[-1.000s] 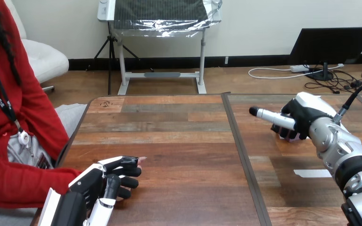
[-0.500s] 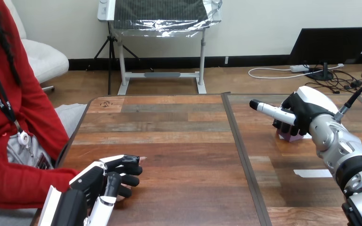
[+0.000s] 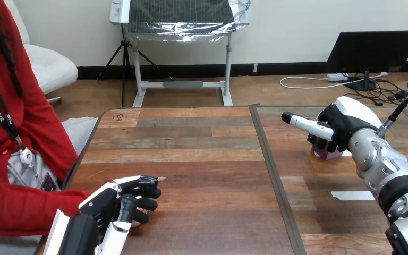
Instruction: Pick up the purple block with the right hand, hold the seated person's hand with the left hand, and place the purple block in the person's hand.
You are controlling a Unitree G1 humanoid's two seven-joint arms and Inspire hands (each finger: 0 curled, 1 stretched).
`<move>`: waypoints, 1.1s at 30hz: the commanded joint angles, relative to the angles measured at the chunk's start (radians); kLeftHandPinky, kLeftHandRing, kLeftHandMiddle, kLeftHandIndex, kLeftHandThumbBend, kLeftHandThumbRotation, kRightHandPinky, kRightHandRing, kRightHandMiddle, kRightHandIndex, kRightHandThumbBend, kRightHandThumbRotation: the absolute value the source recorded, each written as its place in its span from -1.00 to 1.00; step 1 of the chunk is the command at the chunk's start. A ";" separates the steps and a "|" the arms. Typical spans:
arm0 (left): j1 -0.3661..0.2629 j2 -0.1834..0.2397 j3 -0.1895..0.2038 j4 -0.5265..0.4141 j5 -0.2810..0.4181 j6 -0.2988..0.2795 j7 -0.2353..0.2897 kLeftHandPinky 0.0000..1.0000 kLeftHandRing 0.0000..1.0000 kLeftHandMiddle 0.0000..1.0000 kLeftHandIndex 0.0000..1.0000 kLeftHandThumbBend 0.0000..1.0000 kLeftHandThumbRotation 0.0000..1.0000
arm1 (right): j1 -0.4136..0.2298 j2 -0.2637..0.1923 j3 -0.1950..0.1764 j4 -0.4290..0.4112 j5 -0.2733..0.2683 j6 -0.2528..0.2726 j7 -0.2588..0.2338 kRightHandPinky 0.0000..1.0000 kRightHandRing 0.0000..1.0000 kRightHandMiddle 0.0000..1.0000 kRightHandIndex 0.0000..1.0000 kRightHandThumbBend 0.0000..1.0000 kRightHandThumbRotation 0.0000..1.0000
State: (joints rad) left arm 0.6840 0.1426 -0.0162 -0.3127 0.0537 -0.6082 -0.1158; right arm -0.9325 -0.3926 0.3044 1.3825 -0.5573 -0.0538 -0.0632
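The purple block (image 3: pixel 328 151) stands on the right part of the table, its lower half showing below my right hand (image 3: pixel 336 127). That hand's fingers curl down over the block's top, while its thumb sticks out straight to the left. At the near left, my left hand (image 3: pixel 118 203) lies over the person's hand (image 3: pixel 161 179) with its fingers curled round it. Just a fingertip of the person's hand shows past my fingers. The red sleeve (image 3: pixel 21 207) runs to the left from there.
A dark seam (image 3: pixel 273 170) splits the wooden table (image 3: pixel 202 159) into a left and a right part. A white strip of tape (image 3: pixel 352 195) lies near my right forearm. The person's torso fills the left edge.
My right hand has shifted slightly up, so more of the purple block shows under its fingers. My left hand stays on the person's hand.
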 commanded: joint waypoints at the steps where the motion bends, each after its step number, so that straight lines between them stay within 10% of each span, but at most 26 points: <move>1: -0.028 0.003 0.003 -0.019 -0.002 -0.020 -0.002 0.10 0.26 0.33 0.33 -0.44 0.80 | -0.094 -0.008 0.010 -0.018 -0.010 0.012 0.013 -0.17 -0.09 0.00 0.02 0.60 1.00; 13: -0.004 0.006 0.009 -0.027 -0.005 -0.027 -0.003 0.11 0.27 0.34 0.34 -0.37 0.79 | -0.095 -0.005 0.017 -0.017 -0.013 0.043 0.077 -0.24 0.09 0.19 0.16 0.63 1.00; 33: 0.032 0.015 0.017 -0.046 -0.015 -0.033 -0.011 0.14 0.28 0.35 0.36 -0.36 0.78 | -0.065 0.005 0.020 -0.015 -0.013 0.071 0.121 0.30 0.53 0.62 0.70 0.60 1.00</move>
State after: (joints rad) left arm 0.7329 0.1493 -0.0135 -0.3134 0.0485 -0.6206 -0.1247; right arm -0.9410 -0.3921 0.3178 1.3825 -0.5673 0.0141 0.0581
